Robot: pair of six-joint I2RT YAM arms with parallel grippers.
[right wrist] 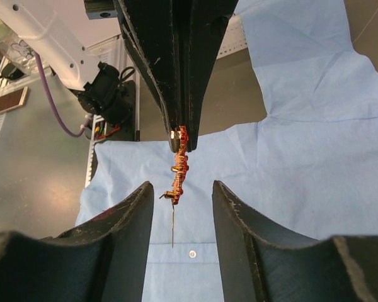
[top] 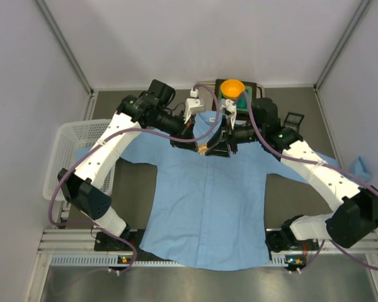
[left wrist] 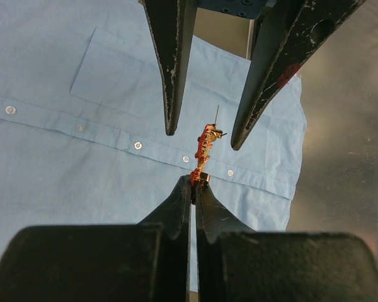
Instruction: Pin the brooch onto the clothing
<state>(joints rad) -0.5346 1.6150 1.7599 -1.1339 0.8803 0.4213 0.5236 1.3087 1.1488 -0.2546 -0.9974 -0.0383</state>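
The light blue shirt (top: 205, 207) lies flat, collar at the far side. My left gripper (left wrist: 193, 182) is shut on one end of the small red-orange brooch (left wrist: 203, 148), held above the shirt's button placket (left wrist: 138, 146). The brooch (right wrist: 178, 168) hangs edge-on with its pin open, the thin needle (right wrist: 172, 226) pointing free. My right gripper (right wrist: 183, 195) is open, its fingers either side of the brooch's needle end without touching it. In the top view both grippers meet over the collar (top: 215, 139); the brooch is barely visible there.
An orange bowl (top: 232, 88) stands at the back behind the collar. A white basket (top: 72, 148) sits at the left table edge. A blue cloth scrap (top: 360, 168) lies at the right. A chest pocket (left wrist: 116, 72) shows on the shirt.
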